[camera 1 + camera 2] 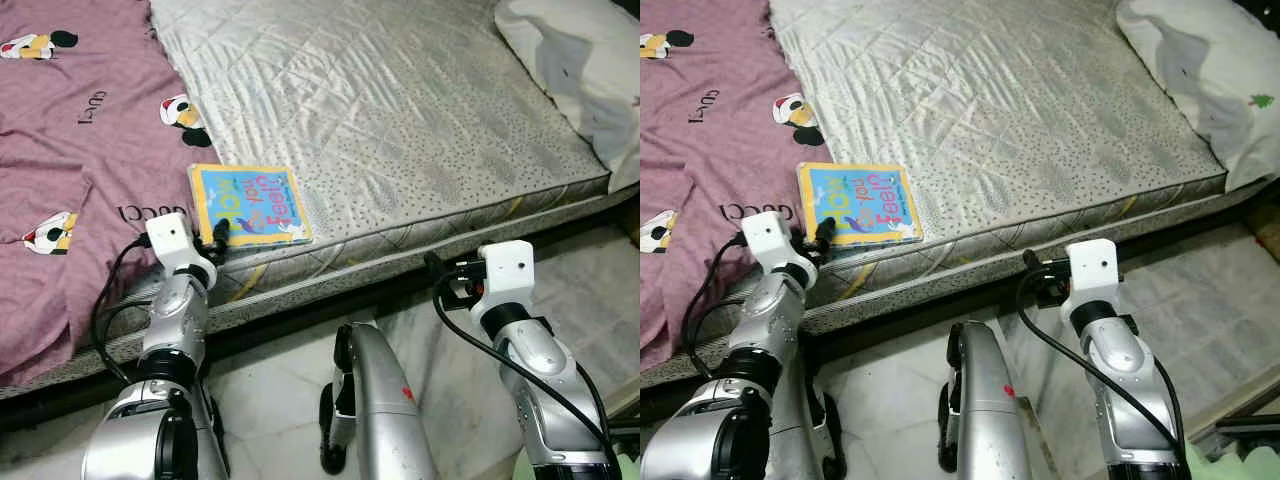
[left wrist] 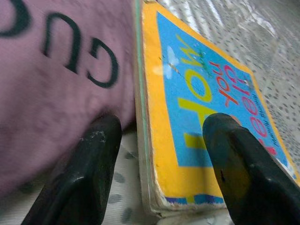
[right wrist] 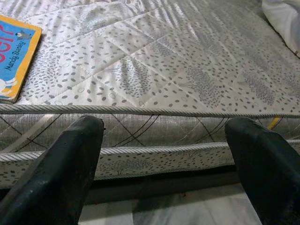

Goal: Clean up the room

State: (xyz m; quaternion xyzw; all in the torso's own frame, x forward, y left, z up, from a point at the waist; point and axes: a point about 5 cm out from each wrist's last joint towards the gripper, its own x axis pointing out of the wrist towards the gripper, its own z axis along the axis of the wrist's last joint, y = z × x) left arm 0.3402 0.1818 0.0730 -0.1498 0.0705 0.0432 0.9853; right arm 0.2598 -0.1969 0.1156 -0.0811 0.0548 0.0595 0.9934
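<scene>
Your left gripper [image 2: 159, 154] sat at the near corner of the board book [image 1: 247, 203], fingers apart and not yet closed: in the left wrist view one finger [image 2: 86, 168] lay on the purple blanket [image 1: 70, 170] side, the other finger [image 2: 243, 164] over the blue cover w/ its yellow border. That view gave you the book's worn corner and thick page edges up close, plus big black letters on the blanket; the head views showed those letters smaller. What the head views gave instead was the layout: book lying flat near the front edge of the grey quilted mattress [image 1: 400, 110], its left edge just beside the blanket, which carried cartoon prints and draped over the mattress's left part. A white pillow [image 1: 590, 60] lay at the far right corner.

Your right gripper [image 3: 164, 154] was spread wide, empty, held in front of the mattress side, well apart from the book. The right wrist view showed you the piped seam [image 3: 140, 110] and side panel of the mattress, w/ just a corner of the book at the frame's edge. Below, pale marbled floor [image 1: 270, 400] and the robot's own silver body [image 1: 375, 400] showed btwn the two arms in the head views.
</scene>
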